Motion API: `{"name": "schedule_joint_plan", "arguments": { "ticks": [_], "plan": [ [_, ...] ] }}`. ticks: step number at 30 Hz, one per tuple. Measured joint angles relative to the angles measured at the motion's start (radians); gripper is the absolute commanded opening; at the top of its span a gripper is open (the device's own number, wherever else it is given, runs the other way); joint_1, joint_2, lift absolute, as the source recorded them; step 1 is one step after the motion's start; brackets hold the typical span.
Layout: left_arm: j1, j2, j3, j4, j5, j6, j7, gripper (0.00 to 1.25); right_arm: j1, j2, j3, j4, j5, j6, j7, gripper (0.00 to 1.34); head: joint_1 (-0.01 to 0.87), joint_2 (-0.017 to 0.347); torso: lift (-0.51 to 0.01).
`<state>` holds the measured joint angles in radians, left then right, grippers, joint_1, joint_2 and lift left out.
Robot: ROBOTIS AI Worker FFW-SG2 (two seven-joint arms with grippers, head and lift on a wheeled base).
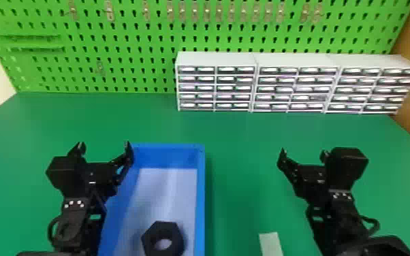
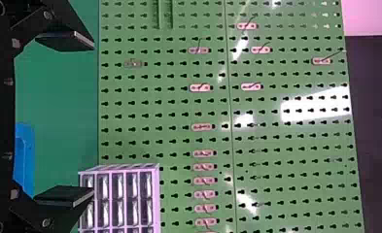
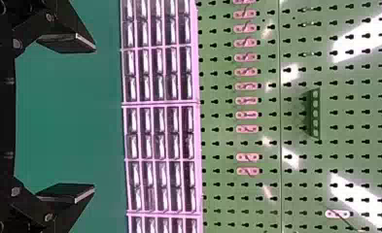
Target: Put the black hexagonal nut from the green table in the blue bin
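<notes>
Blue bin (image 1: 201, 197) w/ blk hex nut (image 1: 163, 231) inside

Green table (image 1: 241, 136) in front, green pegboard (image 1: 122, 51) behind it. Gray drawer units (image 1: 296, 88) on table's far R, by pegboard. Bin sits L of ctr, nut on its floor at near end, hole showing. L gripper (image 1: 105, 146) by bin's L side, fingers apart, nothing btwn. R gripper (image 1: 303, 152) well R of bin, fingers also spread & empty. Pale strip (image 1: 270, 243) on table, btwn bin & R arm.

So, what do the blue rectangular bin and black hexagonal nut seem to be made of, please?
The blue rectangular bin looks like smooth moulded plastic, going by its evenly coloured walls. The black hexagonal nut looks matt, with no bright highlights: probably plastic, though dark-coated metal is possible.
</notes>
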<state>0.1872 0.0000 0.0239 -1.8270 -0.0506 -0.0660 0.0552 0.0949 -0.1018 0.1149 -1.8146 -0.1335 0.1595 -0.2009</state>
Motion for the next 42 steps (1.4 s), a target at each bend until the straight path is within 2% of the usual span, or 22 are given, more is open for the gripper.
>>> {"name": "schedule_joint_plan", "arguments": {
  "ticks": [42],
  "plan": [
    [-0.007,0.000,-0.005,0.002,-0.004,0.006,0.000,1.03,-0.009,-0.007,0.001,-0.002,0.011,0.012,0.000,1.07,0.657,0.057,-0.095]
  ]
}}
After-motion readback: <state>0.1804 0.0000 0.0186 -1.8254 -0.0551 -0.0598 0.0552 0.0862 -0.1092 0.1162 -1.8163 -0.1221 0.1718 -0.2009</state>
